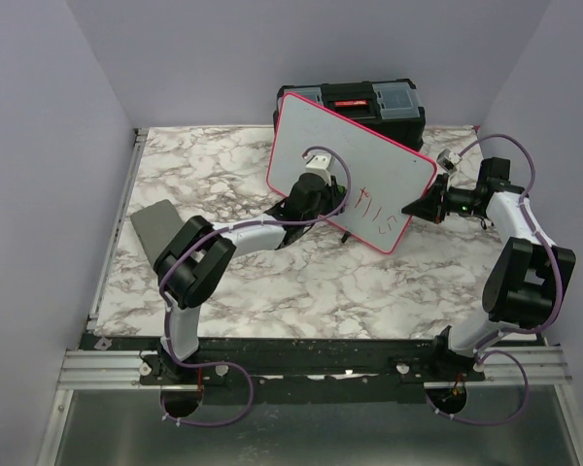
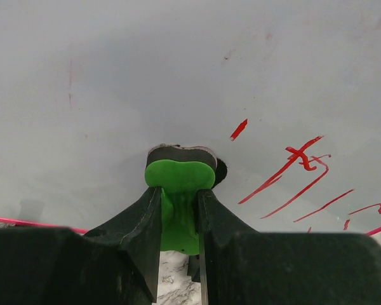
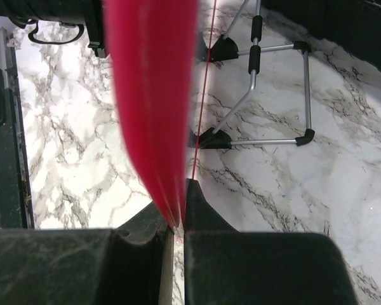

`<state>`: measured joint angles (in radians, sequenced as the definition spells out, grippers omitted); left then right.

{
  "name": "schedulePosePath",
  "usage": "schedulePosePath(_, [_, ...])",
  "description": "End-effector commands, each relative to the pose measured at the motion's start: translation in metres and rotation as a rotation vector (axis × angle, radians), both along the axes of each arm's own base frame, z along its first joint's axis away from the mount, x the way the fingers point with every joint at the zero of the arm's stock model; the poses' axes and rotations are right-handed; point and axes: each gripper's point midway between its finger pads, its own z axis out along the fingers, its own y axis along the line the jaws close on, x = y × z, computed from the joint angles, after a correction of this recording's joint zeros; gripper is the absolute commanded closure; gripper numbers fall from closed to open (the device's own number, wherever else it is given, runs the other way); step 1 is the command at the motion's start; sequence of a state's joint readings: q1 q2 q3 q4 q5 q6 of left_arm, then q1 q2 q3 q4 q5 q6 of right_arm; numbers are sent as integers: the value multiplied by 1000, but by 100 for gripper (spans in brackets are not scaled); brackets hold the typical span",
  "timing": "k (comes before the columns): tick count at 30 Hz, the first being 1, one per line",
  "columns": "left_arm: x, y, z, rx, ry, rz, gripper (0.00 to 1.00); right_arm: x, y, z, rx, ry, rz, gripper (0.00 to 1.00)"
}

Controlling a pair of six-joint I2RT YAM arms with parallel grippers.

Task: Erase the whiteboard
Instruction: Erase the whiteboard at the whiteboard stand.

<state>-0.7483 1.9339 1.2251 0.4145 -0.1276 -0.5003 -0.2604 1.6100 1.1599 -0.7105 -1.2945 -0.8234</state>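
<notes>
Whiteboard (image 1: 379, 170): stands tilted on the table (image 1: 204, 175) before the toolbox (image 1: 369, 102), red writing (image 1: 374, 209) at its lower right, right gripper (image 3: 178, 213) pinching its right rim, left gripper (image 2: 179, 197) clamped on a green eraser (image 2: 180, 175) held against its face.

The whiteboard (image 1: 389, 160) hides the lower front of the black toolbox (image 1: 355, 100). Its red handwriting (image 1: 374, 209) shows large in the left wrist view, and its pink rim (image 3: 152, 95) blurs in the right wrist view.

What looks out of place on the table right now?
The whiteboard sits skewed to the table edges, right jaws pinching its rim. Some red writing is left at its lower right, beside the left jaws' green eraser. Nothing spilled or damaged.
</notes>
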Motion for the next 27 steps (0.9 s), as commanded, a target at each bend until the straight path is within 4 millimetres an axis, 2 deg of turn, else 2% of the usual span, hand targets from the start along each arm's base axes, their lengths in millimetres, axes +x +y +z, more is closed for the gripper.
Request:
schedulePosePath(1, [27, 8, 53, -99, -118, 53, 100, -26, 24, 18, 146, 119, 65, 99])
schedulePosePath(10, [28, 2, 91, -158, -164, 40, 100, -26, 24, 18, 146, 122, 66, 99])
schedulePosePath(19, [29, 1, 113, -178, -196, 33, 100, -25, 23, 17, 147, 124, 66, 99])
schedulePosePath(23, [27, -4, 107, -171, -178, 14, 100, -26, 24, 17, 147, 125, 66, 99])
schedulePosePath(27, [20, -11, 85, -160, -127, -12, 100, -25, 23, 17, 147, 124, 66, 99])
